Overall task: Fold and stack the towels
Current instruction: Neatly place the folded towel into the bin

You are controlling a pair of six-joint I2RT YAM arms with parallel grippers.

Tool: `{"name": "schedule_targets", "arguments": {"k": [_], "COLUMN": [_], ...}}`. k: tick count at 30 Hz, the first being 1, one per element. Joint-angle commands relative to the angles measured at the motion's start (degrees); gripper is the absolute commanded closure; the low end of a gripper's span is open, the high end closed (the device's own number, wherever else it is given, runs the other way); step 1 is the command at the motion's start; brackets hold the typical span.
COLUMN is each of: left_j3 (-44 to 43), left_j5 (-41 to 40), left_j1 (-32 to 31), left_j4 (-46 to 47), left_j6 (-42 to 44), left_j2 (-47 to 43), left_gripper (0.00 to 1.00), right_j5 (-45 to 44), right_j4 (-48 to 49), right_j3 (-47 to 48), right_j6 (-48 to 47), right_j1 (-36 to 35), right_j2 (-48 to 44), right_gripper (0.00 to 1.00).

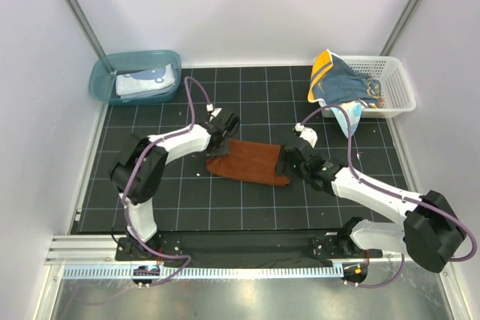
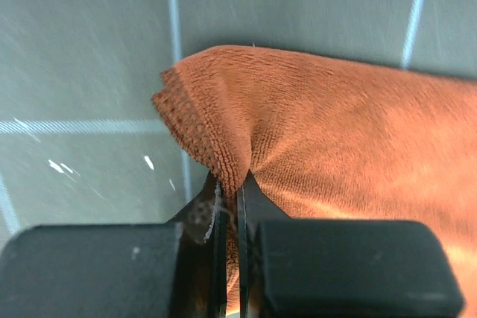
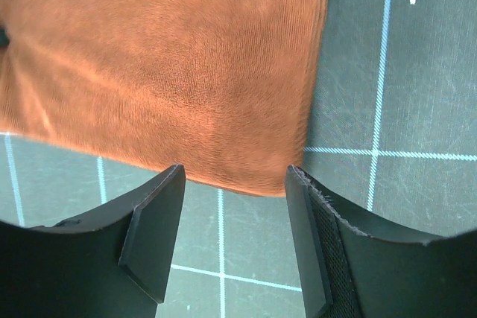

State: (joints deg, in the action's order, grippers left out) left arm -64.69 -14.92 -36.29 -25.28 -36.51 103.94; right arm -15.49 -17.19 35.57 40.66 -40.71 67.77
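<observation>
Black left gripper point(image 2: 232, 188) is clamped on the far-left corner of the rust-brown terry towel point(image 1: 249, 161), which lies flat mid-way across the black gridded table point(image 1: 247, 207). Right gripper point(image 3: 235, 184) hangs spread over the towel's right edge. It should bite the matching corner before both lift evenly.

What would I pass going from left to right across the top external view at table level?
teal tub → left end effector, pinching the towel's left end → brown towel → right end effector, open at the towel's right end → white basket
</observation>
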Motion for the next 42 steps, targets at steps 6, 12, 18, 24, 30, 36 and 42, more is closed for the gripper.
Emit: {"name": "schedule_targets", "arguments": {"k": [6, 12, 18, 24, 30, 36, 42], "left_j3": [-21.16, -39.62, -59.65, -80.64, -82.88, -85.17, -86.31], "left_j5": [-21.99, -29.54, -34.65, -37.2, -39.84, -39.58, -39.49], "left_j1": [0.78, 3.15, 6.23, 9.48, 10.45, 12.12, 14.41], "left_j4": [-14.27, -16.56, -16.03, -12.52, 1.28, 6.9, 7.7], "left_j6": [5.48, 12.77, 21.63, 32.44, 42.84, 47.23, 50.04], "left_j2": [13.73, 25.32, 35.88, 46.96, 49.34, 48.47, 47.06], "left_gripper": [1.0, 1.0, 1.0, 1.0, 1.0, 1.0, 1.0], "right_j5": [-0.69, 1.6, 2.56, 4.5, 6.17, 8.1, 9.77], "right_j4": [-3.11, -2.15, 0.22, 4.88, 7.08, 7.78, 9.98], "right_j3": [7.14, 8.9, 7.23, 4.33, 3.8, 4.86, 6.09], "right_j6": [-2.61, -3.57, -5.07, -6.03, -7.79, -9.9, -11.13], "right_j1": [-0.07, -0.07, -0.07, -0.07, -0.07, -0.07, -0.07], "right_j2": [-2.99, -2.82, -2.91, -1.59, 1.93, 5.09, 9.4], "right_gripper": [0.36, 0.37, 0.37, 0.37, 0.37, 0.37, 0.37]}}
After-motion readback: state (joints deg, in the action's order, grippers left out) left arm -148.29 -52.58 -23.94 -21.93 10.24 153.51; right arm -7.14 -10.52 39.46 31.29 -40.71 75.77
